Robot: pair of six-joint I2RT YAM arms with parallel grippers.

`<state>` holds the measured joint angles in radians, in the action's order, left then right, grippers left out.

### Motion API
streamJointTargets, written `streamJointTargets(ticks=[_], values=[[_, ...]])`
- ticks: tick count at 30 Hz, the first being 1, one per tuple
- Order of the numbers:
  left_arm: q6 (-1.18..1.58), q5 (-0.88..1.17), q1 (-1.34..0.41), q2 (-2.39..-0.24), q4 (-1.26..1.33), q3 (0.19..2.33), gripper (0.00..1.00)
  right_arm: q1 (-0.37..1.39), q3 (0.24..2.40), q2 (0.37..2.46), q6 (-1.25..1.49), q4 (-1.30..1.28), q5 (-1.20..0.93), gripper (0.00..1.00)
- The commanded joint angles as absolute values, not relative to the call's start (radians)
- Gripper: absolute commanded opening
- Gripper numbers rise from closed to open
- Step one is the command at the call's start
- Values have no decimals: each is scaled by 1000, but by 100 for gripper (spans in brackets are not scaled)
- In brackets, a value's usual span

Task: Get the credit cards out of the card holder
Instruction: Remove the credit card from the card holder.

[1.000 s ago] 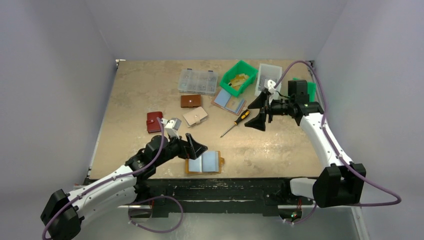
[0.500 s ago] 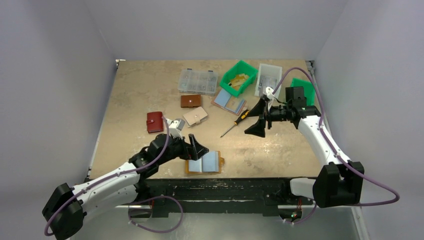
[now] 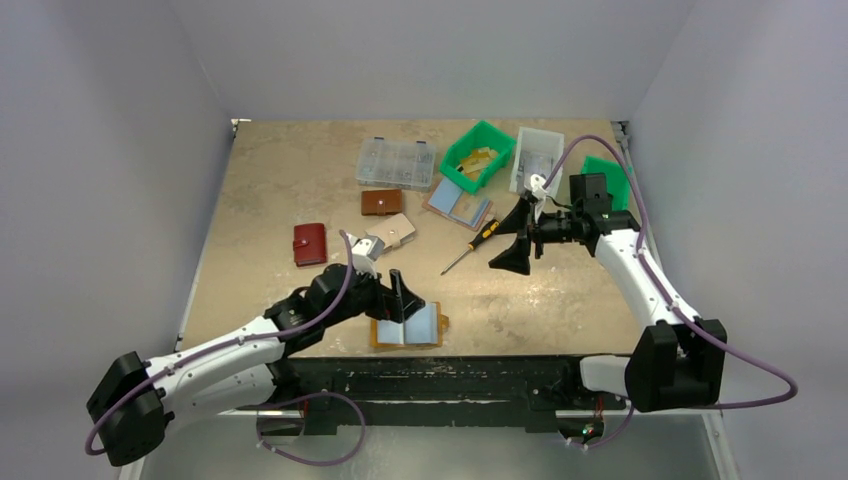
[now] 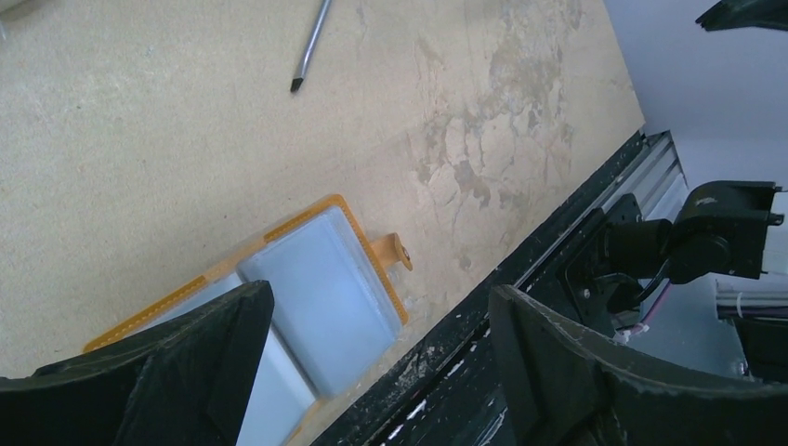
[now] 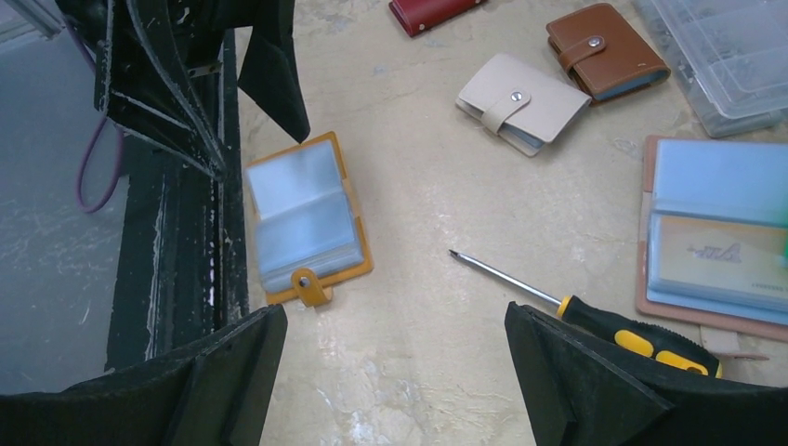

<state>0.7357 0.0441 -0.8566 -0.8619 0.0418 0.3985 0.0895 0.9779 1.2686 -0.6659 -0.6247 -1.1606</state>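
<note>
The left gripper (image 4: 381, 299) hung well above the card holder (image 4: 321, 279), fingers spread wide and gripping nothing. One finger (image 4: 186, 362) hid one half of the holder, but it did not touch the leather. The holder lay open and flat with its snap tab out, the table's (image 3: 280, 180) near edge just beside it. The credit cards (image 5: 299, 209) sat inside, pale blue, their edges hard to tell from the sleeves. The right gripper (image 3: 512, 240) hung well away from the holder, past the screwdriver (image 3: 472, 245), splayed and empty.
</note>
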Motion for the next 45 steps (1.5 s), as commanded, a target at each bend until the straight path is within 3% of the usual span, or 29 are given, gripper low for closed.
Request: streamJointTargets(ticks=[1, 14, 21, 32, 45], values=[[685, 3, -899, -908, 43, 455, 92, 87, 1012, 1276, -683, -626, -1148, 99], [705, -125, -985, -1015, 38, 497, 92, 86, 1014, 1313, -680, -626, -1129, 99], [775, -164, -990, -1073, 23, 511, 86, 87, 1011, 1320, -677, -621, -1118, 99], [944, -262, -1043, -1194, -233, 646, 68, 87, 1014, 1335, -675, -624, -1111, 99], [1036, -450, -1155, -1488, -529, 905, 69, 87, 1014, 1336, -673, -626, -1108, 99]])
